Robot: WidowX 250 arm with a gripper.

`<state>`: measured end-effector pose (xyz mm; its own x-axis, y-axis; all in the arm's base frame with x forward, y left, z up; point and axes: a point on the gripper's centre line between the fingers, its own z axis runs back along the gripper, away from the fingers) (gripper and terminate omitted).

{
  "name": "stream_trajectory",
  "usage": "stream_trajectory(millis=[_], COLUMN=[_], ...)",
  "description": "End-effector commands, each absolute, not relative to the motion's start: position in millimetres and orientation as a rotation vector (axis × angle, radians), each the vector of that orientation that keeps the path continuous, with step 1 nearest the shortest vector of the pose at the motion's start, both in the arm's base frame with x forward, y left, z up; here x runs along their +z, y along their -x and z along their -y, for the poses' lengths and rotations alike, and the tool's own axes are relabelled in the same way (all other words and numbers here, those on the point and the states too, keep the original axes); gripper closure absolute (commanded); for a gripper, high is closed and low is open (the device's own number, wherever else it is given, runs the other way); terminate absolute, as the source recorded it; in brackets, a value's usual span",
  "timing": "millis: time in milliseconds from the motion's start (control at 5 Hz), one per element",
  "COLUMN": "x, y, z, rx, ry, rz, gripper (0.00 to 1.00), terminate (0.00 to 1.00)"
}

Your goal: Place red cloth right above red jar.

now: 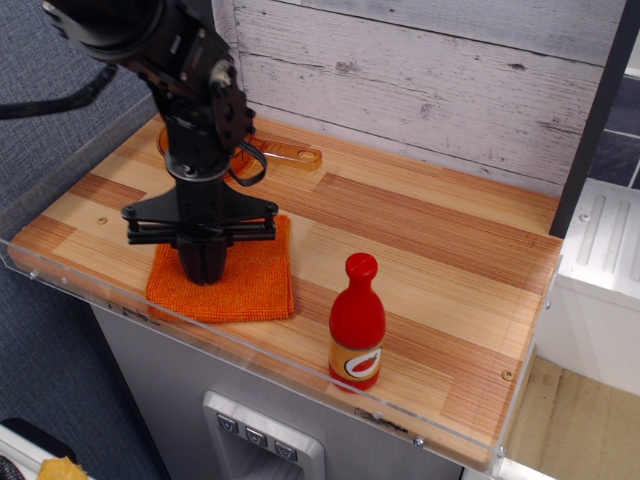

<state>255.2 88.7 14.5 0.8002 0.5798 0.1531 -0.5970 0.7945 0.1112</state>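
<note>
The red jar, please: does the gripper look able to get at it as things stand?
Probably yes, though not right away. The red jar stands upright, alone on bare wood, with nothing around it. The gripper is down on the red cloth, jaws close together, so it must lift and open first.

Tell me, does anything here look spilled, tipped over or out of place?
Nothing stands out. The red bottle stands upright, the red cloth lies flat on the counter, and the gripper is shut, pressing down on the cloth.
</note>
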Motion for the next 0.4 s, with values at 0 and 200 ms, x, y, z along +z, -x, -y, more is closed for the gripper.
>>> stream_trajectory(millis=[0, 200], x=[16.2, 10.3], y=[-283.6, -295.9], z=[-73.1, -59.2], rx=[0.616, 0.540], ry=[-0.144, -0.103], rz=[0.161, 0.132], gripper=[1.00, 1.00], terminate=[0.00, 0.00])
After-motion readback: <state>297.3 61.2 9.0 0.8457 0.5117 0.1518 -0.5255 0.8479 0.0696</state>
